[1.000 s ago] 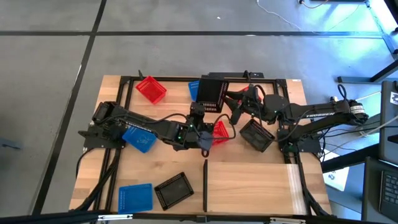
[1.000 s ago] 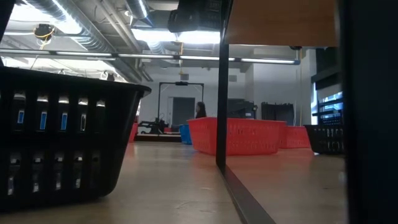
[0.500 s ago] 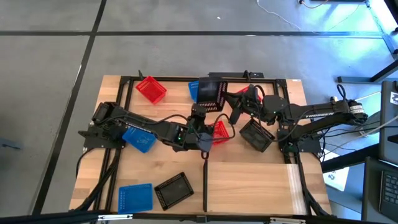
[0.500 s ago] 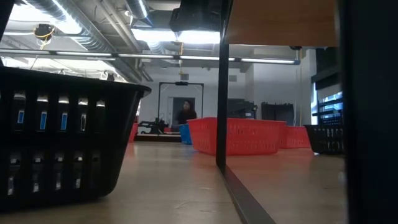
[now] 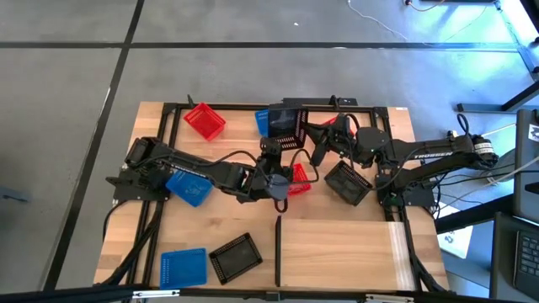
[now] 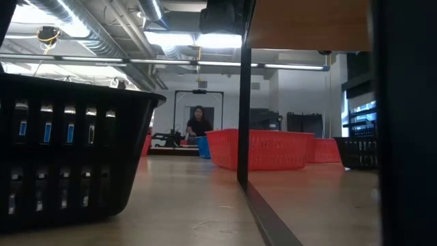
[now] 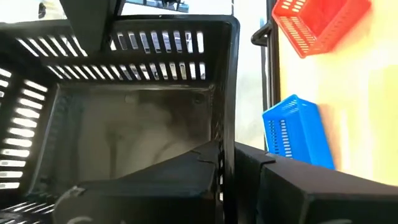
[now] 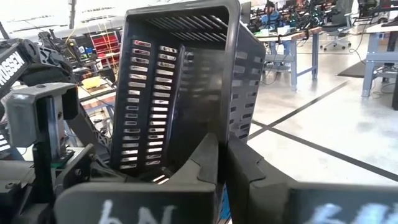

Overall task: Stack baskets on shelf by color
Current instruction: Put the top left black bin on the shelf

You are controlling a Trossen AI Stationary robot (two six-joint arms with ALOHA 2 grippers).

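Note:
A black basket [image 5: 286, 126] hangs above the table's far middle, tipped on its side, with a gripper on each side of it. My left gripper [image 5: 271, 150] is shut on it from the left and my right gripper [image 5: 322, 141] from the right. Its hollow fills the left wrist view [image 7: 124, 124], and it stands on end in the right wrist view [image 8: 180, 81]. The shelf [image 5: 341, 252], a pale panel with a black bar [image 5: 277, 251] along one side, lies at the near right. My left gripper pinches one side wall of the black basket [image 7: 227, 93], one finger [image 7: 186, 168] inside the hollow and one outside. The basket is lifted clear of the table. My right gripper pinches another wall of the black basket at its edge [image 8: 222, 127], one finger [image 8: 205, 158] on the inner side and one on the outer. The fingers come roughly level from the table's right. The basket stands on end before them, clear of the table.
Loose baskets lie about: red [image 5: 204, 120] far left, blue [image 5: 263, 120] behind the held one, red [image 5: 296, 178] under my left gripper, black [image 5: 348, 183] right, blue [image 5: 187, 185] under my left arm, blue [image 5: 184, 267] and black [image 5: 236, 257] near. A person [image 6: 198, 123] moves far behind.
The held black basket has tipped: from above it shows narrower than a second ago, while it stays at the same place above the far middle. My left gripper has rolled a little with it.

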